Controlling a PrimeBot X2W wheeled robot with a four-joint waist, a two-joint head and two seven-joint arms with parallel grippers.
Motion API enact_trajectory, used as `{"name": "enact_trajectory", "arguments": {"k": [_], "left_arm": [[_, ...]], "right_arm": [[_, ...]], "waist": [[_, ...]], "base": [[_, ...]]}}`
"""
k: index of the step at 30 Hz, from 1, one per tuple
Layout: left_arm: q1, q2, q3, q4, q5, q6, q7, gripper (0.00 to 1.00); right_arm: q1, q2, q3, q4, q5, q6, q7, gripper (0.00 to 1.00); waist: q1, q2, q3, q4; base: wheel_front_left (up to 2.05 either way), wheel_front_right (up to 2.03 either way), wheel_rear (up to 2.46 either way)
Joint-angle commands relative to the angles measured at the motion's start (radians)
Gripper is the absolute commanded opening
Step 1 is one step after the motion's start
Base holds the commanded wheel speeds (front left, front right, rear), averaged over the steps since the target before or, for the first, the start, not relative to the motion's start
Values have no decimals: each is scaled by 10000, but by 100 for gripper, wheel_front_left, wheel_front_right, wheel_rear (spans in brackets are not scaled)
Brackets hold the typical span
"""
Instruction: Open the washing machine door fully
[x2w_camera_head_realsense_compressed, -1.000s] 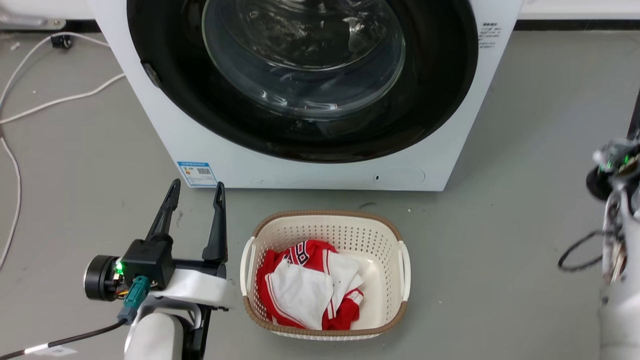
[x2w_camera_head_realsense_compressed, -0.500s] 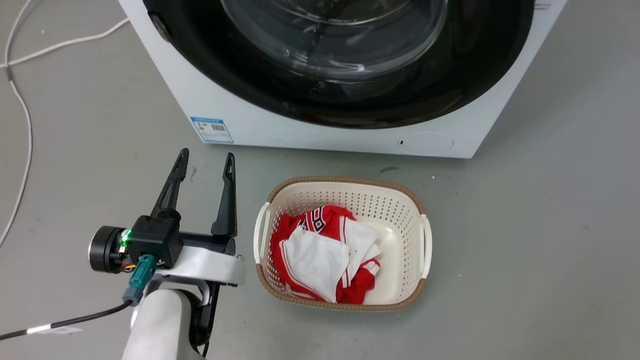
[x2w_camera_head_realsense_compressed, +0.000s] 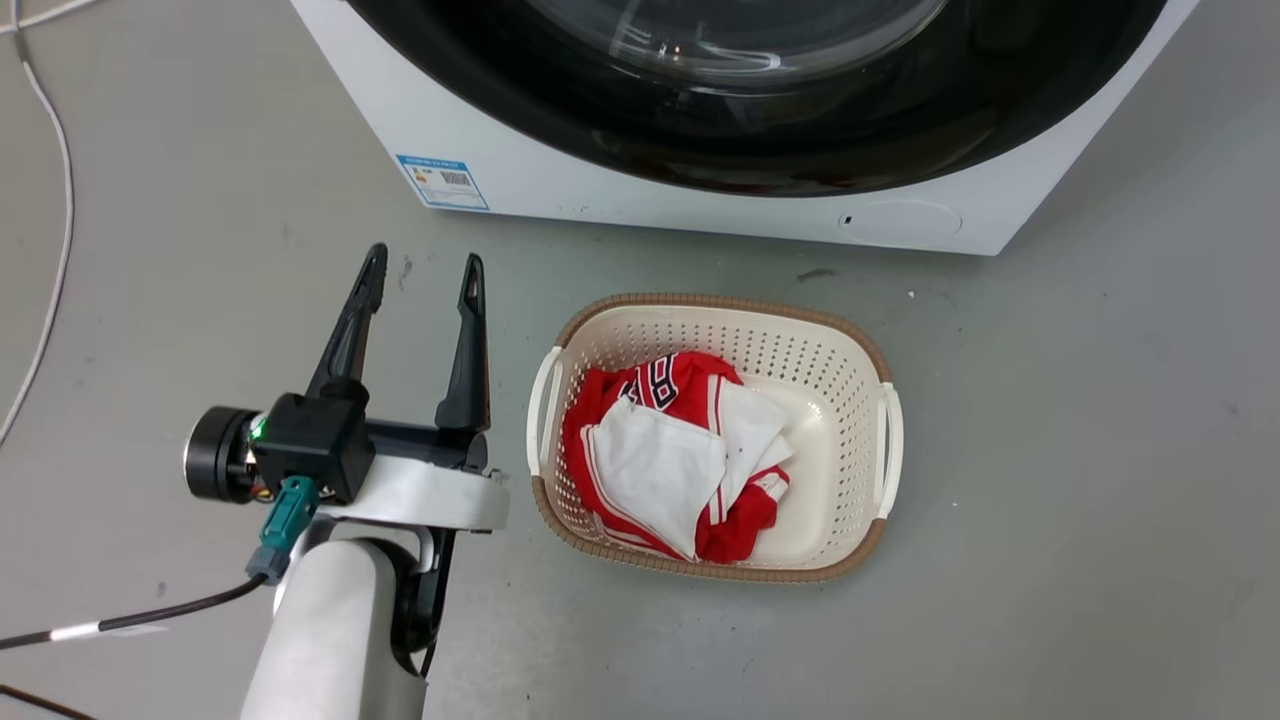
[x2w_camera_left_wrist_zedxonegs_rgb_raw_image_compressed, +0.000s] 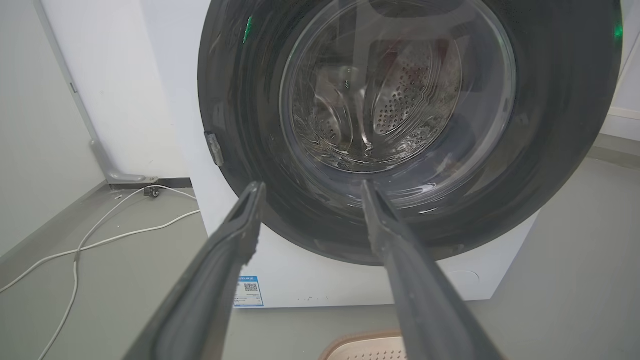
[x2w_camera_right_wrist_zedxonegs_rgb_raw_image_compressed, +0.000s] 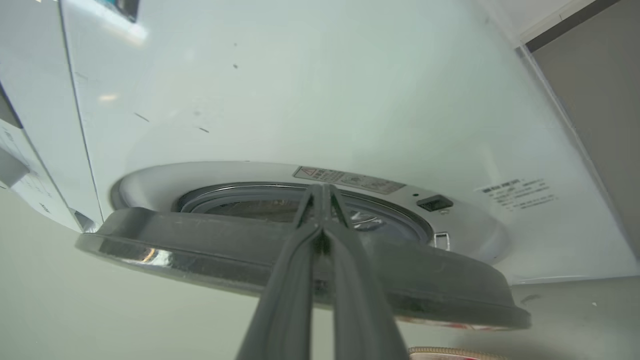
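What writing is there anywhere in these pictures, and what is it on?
Blue-edged sticker on the washing machine front: too small to read.
Warning strip on the silver rim behind the door: blurred.
Small print on the machine's front: blurred.
Characters on the red jersey in the basket: folded, unreadable.
Nothing reads clearly.

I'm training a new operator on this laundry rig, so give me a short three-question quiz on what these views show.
1. True or false: the left gripper has its fingers shut.
2. What lies in the basket? A) red and white clothes B) blue towels C) nothing
3. Fill in: in the right wrist view, the washing machine door stands ___ from the machine's front.
Key: 1 false, the fingers are spread apart. 2 A. 3 ajar; a gap shows behind the door.
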Motion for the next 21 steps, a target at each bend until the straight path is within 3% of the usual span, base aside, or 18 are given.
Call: {"name": "enact_trajectory", "arguments": {"k": [1,10,21], "left_arm": [[-202,-9,-61,-65,-57,53,-26,100],[-512,-10,-310,-189,-218,203,-26,100],[-486,-9,-284,-179,-242,350,-26,100]], "right_arm": [[-219,65,80,165,-159,-1,55,0],[-742,276,393,578,-638,-1,527,0],[-485,262,359,227,-170,-1,2381,0]], "waist": [[-1,0,163,69],[-1,0,630,184],[-1,0,703,150]], "base": [[0,0,0],[0,0,0],[0,0,0]]}}
